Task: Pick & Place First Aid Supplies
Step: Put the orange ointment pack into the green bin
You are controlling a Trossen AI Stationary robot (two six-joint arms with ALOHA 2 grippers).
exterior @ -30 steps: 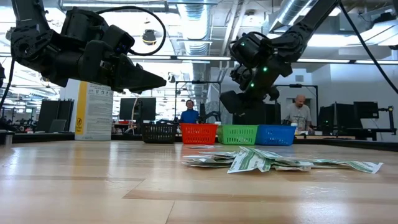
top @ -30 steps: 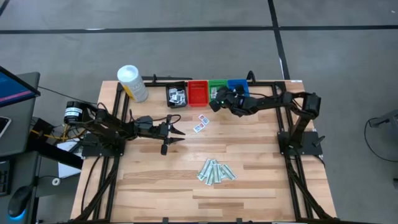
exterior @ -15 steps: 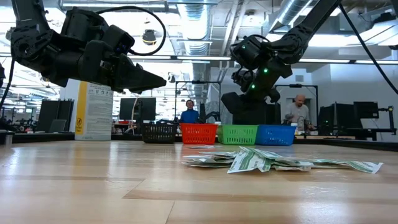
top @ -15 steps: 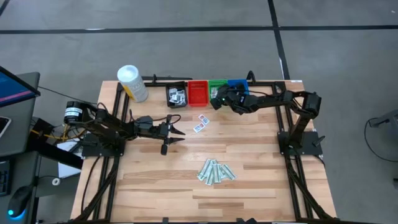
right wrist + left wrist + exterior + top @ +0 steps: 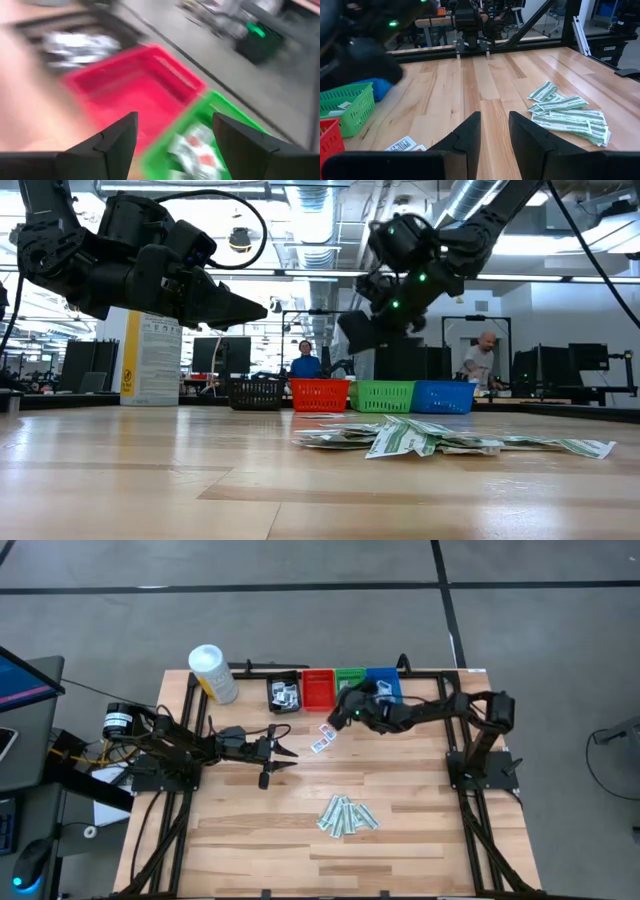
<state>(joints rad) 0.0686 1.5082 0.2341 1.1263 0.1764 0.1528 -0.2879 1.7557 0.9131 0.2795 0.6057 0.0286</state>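
Right claw point(image 5: 345, 712) swung toward red bin point(image 5: 318, 690) — fingers wide, empty | left claw point(image 5: 283, 752) narrow | pale-green strips point(image 5: 347, 815) heaped

Right wrist view is motion-blurred: red bin point(image 5: 135, 87) and green bin point(image 5: 220, 130) read only as colour blocks, packets point(image 5: 197, 150) in the green bin are smears, print unreadable. Green bin cut off at the frame edge. Black bin's contents point(image 5: 75, 42) are a pale blur. High view: black bin contents point(image 5: 285, 694) too small to identify; print on the two white packets point(image 5: 322, 737) unreadable. Left wrist view: white packet point(image 5: 402, 145) partly hidden behind the fingers point(image 5: 467, 137).
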